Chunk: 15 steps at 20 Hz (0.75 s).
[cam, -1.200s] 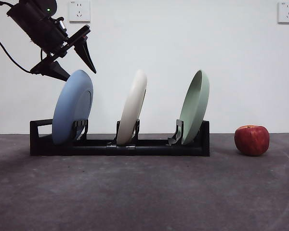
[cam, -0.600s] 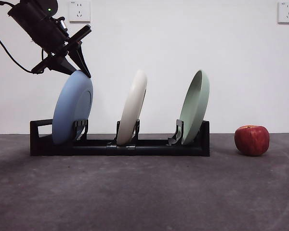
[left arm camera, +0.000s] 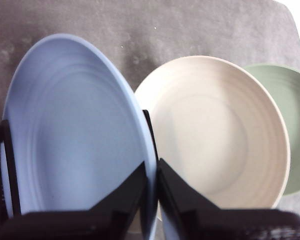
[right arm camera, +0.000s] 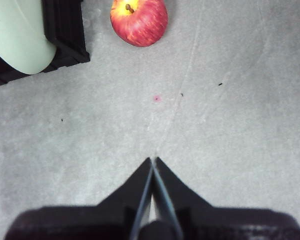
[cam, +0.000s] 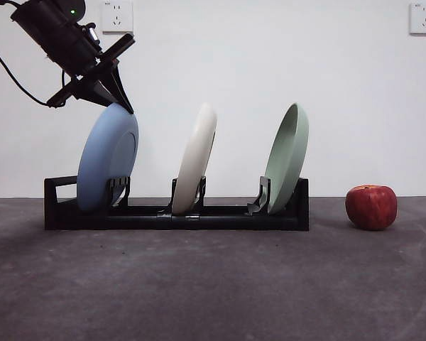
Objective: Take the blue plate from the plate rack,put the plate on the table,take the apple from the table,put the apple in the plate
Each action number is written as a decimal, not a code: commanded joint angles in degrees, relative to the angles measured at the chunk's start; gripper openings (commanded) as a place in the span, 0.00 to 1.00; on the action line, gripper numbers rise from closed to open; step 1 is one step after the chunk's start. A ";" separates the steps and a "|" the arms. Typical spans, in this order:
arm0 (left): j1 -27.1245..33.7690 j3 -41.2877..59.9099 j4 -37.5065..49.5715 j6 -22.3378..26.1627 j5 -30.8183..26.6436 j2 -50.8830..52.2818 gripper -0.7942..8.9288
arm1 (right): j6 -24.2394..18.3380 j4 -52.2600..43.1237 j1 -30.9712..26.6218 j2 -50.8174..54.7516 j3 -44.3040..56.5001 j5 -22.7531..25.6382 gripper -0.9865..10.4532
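Front view: left tool (cam: 118, 99) pinches the top rim of the matte light-blue plate (cam: 106, 160), leaning in the rack (cam: 177, 217); right tool (right arm camera: 152, 165) clenched.

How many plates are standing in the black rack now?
3, all in the long black plastic plate rack: the round light-blue plate at one end, the cream-white plate in the middle, the pale green plate nearest the apple.
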<state>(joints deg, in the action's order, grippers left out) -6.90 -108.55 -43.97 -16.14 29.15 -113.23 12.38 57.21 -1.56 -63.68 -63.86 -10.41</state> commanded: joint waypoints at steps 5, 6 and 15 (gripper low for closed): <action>0.09 -0.33 -1.25 1.11 -0.20 7.54 0.07 | -0.50 -0.17 0.09 -0.22 -0.24 -0.07 0.09; 0.04 -0.33 -1.81 1.14 -0.11 8.87 0.07 | -0.52 -0.17 0.09 -0.22 -0.24 -0.07 0.09; -4.39 -0.33 -10.32 9.38 9.01 21.57 0.07 | -0.59 -0.15 0.09 -0.22 -0.24 -0.04 0.09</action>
<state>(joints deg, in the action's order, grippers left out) -11.07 -108.57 -53.89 -11.25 37.93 -91.64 12.38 57.21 -1.56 -63.68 -63.86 -10.41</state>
